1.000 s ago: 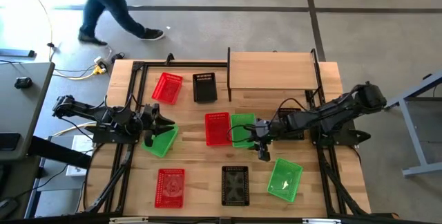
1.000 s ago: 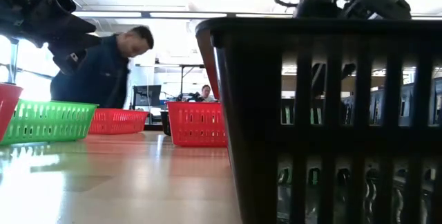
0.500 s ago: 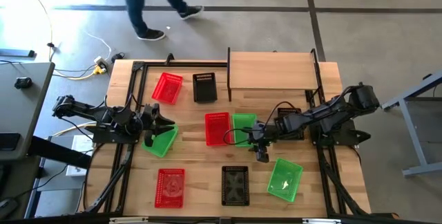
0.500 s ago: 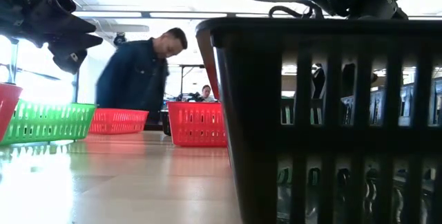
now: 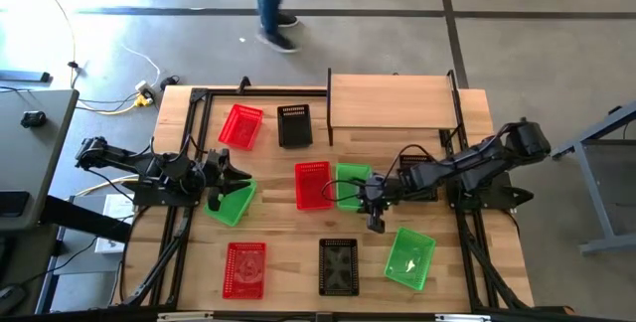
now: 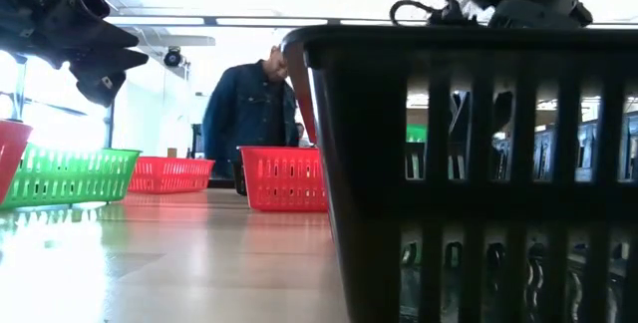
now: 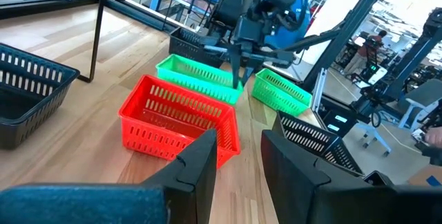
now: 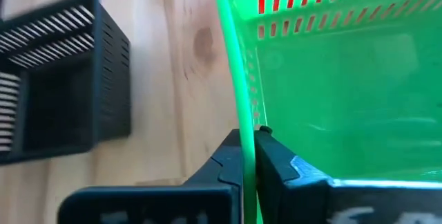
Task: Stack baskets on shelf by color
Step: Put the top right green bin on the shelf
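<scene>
Across the middle of the high view, the large wood-plank tabletop [image 5: 288, 238] is carrying everything, with the narrow light-wood shelf board on thin black posts [image 5: 390, 101] sitting at its upper right edge, bare on top. The two dark arms are reaching in from the frame's sides.

The right gripper [image 5: 373, 195] is sitting at centre frame, on the lower right rim of the green slotted plastic basket [image 5: 349, 185]. Its jaws are pinching shut on that basket's thin wall [image 8: 238, 99]; in the right wrist view the green rim is running straight between the two dark fingers [image 8: 224, 158]. A red slotted basket [image 5: 313, 185] is lying just beside this green one on its left, their long walls touching or nearly so.

The left gripper [image 5: 225, 173] is hovering at centre left, over the upper edge of a second green basket [image 5: 234, 203], jaws partly open and gripping nothing.

Other baskets are lying well apart: a red one [image 5: 239, 126] and a black one [image 5: 294, 125] at upper centre, left of the shelf; a red one [image 5: 244, 268], a black one [image 5: 338, 265] and a third green one [image 5: 409, 257] along the lower edge.

At the top of the high view, a person [image 5: 272, 2] is walking on the floor beyond the table.
</scene>
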### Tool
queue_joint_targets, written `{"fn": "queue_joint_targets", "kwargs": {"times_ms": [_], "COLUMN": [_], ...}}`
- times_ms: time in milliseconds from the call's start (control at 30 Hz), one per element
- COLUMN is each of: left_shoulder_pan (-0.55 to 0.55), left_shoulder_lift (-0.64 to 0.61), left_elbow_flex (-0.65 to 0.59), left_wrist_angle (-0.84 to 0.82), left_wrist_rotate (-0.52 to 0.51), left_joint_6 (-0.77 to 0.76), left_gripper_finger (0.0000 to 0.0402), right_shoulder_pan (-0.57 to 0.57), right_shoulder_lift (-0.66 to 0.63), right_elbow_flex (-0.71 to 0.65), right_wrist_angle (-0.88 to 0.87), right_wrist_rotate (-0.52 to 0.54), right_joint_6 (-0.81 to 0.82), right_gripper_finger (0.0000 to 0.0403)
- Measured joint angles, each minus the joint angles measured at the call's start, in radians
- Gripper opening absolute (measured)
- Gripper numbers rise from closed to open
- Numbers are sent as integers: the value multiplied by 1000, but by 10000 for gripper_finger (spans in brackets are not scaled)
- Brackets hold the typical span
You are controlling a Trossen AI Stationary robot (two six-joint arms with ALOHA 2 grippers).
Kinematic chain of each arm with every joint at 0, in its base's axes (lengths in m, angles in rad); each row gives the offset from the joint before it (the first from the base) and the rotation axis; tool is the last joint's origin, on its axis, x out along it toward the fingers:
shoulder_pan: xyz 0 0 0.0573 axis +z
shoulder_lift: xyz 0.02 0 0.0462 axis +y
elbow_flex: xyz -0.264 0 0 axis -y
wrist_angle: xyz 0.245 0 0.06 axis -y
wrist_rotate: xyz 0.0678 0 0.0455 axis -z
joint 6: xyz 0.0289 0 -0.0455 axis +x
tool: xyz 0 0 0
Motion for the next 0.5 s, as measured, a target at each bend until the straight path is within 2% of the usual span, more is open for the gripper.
{"fn": "queue_joint_targets", "kwargs": {"times_ms": [267, 500], "left_shoulder_pan": [0, 0], "left_shoulder_lift": [0, 0], "left_elbow_flex": [0, 0], "left_wrist_angle": [0, 0], "left_wrist_rotate": [0, 0], "left_joint_6": [0, 0], "left_gripper_finger": [104, 104], "right_shoulder_pan": [52, 85], "right_shoulder_lift": [-113, -227], "right_elbow_flex": [0, -1], "right_wrist_angle": [-5, -3], "right_wrist_rotate": [82, 205], "right_joint_6": [104, 129], "right_gripper_finger": [0, 0]}}
